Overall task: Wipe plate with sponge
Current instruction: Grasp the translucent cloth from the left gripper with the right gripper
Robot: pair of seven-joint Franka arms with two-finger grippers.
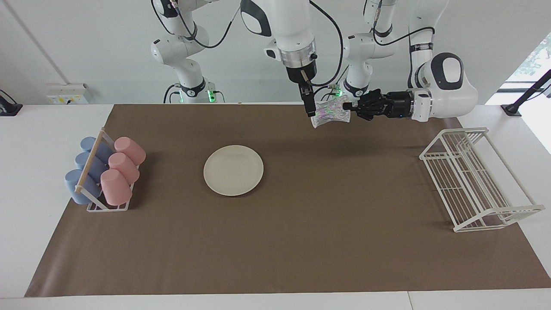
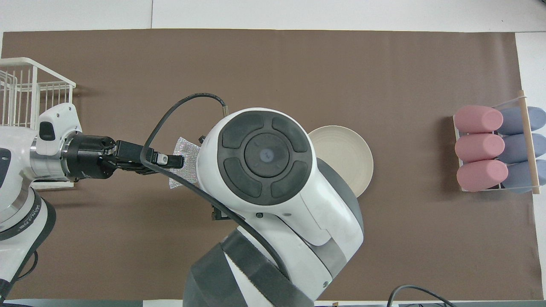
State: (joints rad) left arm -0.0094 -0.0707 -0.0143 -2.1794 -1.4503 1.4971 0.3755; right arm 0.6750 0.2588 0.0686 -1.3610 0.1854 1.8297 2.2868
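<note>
The cream-white plate lies flat on the brown mat, a little toward the right arm's end; in the overhead view the right arm covers part of the plate. The silvery, glittery sponge hangs in the air over the mat's middle strip, midway between front and back, with my left gripper shut on one end of it. My right gripper points straight down, open, its fingertips at the sponge's free end. From overhead about half of the sponge shows beside the left gripper; the right gripper is hidden under its own arm.
A rack of pink and blue cups stands at the right arm's end of the mat. A white wire rack stands at the left arm's end. The brown mat covers most of the table.
</note>
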